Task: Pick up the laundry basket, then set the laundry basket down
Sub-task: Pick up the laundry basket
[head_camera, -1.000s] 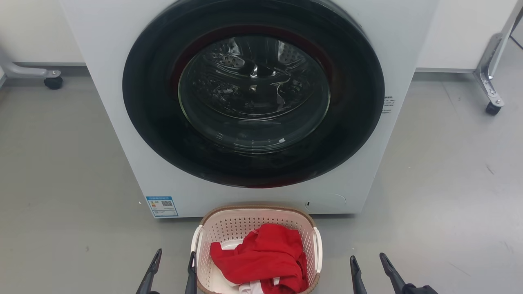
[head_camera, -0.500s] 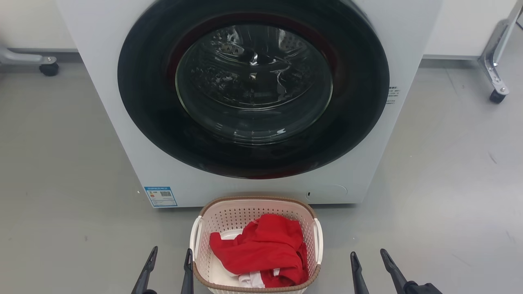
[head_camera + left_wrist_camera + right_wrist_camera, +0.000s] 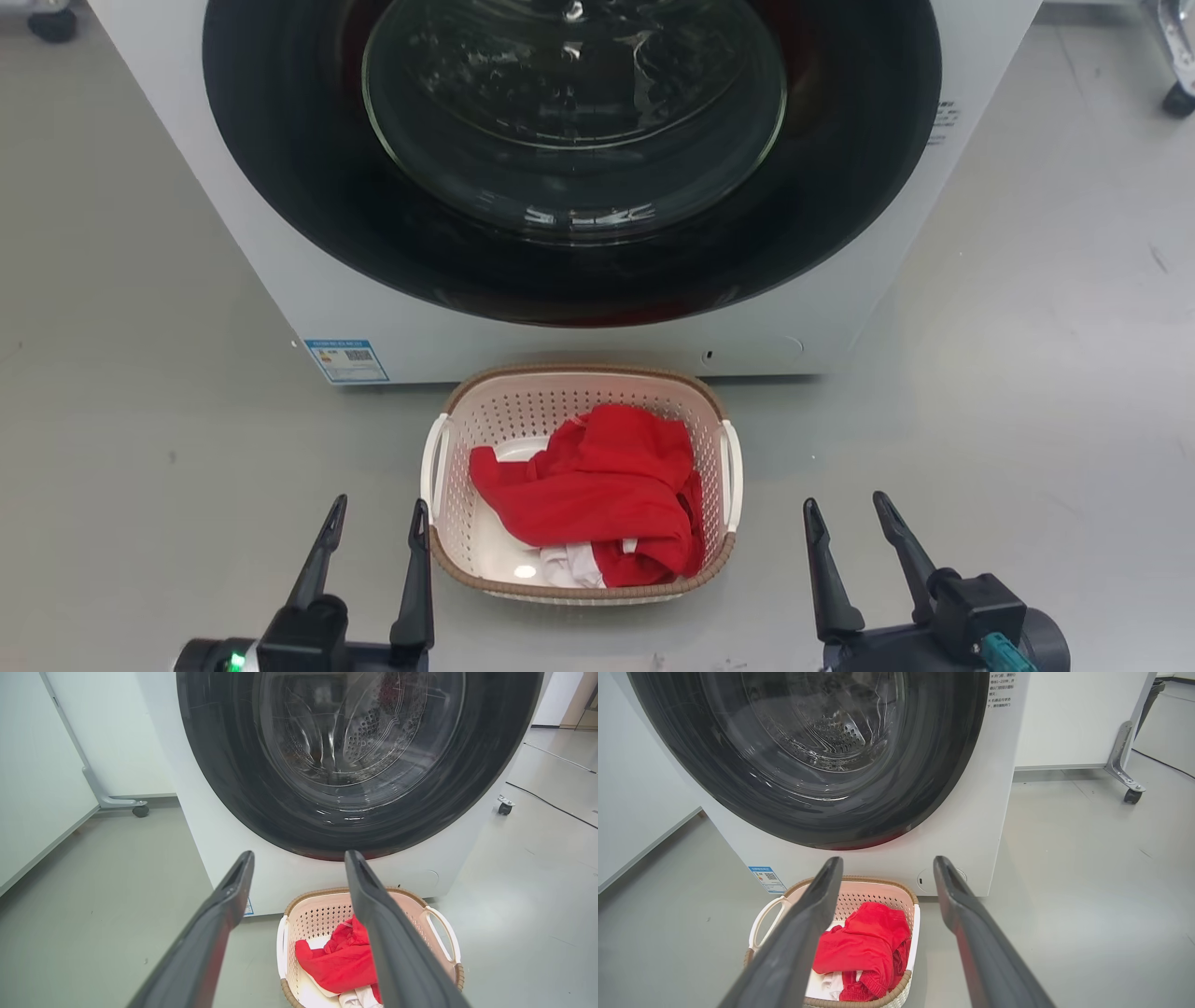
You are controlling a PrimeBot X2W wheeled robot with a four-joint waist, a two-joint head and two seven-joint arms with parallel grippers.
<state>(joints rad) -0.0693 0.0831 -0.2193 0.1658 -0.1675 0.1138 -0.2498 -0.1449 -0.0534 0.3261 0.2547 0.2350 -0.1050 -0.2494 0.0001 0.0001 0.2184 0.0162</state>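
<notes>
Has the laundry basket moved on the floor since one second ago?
No. The laundry basket stays before the washer, right of its blue label; the whole head view shifted, so the camera moved.

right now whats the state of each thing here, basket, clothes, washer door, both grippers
laundry basket: upright on the floor, not gripped
red garment: crumpled inside the basket
washer door: shut
left gripper: open, empty, still above and short of the basket's left side
right gripper: open, empty, apart from the basket

Right hand (image 3: pixel 887 860) spread wide, empty; laundry basket (image 3: pixel 878 893) holding red cloth (image 3: pixel 864 942) on floor (image 3: pixel 1087 882) before washer (image 3: pixel 980 812).
</notes>
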